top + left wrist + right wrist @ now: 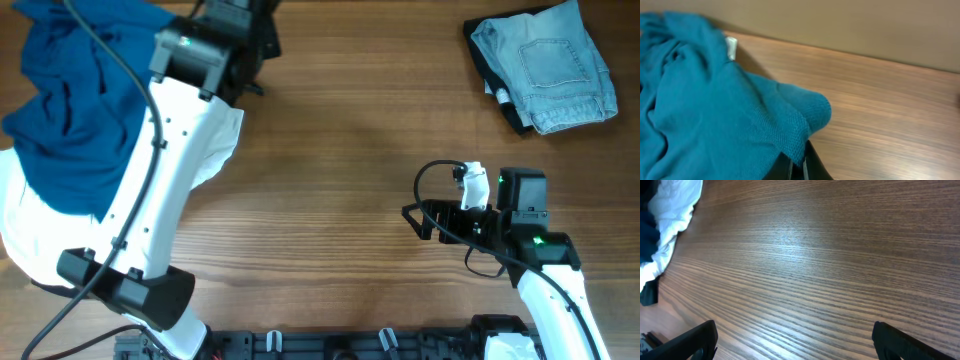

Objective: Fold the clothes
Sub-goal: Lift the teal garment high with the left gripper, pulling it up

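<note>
Blue T-shirt bunched at the far left corner of the wooden worktop, with the left claw pinched shut on its edge.

The T-shirt lies crumpled in a heap, partly on top of a white shirt that spreads out beneath it toward the near left edge. The left arm reaches across both and hides part of them from above. In the left wrist view, a fold of blue cloth drapes over the closed fingers. Folded pale jeans sit at the far right corner, pocket up, well apart from both shirts. The right claw hangs over bare wood on the near right, jaws spread wide and holding nothing, with the white shirt well off to its left.
</note>
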Controlling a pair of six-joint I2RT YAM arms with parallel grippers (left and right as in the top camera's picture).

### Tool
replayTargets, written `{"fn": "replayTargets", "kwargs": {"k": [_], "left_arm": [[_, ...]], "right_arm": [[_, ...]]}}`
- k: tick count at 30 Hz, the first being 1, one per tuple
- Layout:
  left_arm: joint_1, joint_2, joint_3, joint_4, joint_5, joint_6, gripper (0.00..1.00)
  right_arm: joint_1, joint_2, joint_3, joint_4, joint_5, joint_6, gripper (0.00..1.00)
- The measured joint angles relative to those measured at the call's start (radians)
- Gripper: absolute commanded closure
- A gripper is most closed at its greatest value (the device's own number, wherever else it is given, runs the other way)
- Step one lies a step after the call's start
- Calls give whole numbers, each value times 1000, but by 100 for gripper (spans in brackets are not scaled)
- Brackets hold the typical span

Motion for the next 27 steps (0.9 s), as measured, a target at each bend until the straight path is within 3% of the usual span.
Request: {"fn": "replayTargets", "kwargs": {"k": [17,27], "left_arm": [[-221,88,-1,271,-64,98,96],[-311,342,-3,423,30,137,96]], "right_arm": [[0,0,0,0,0,0,0],[0,0,0,-12,0,1,0]]}}
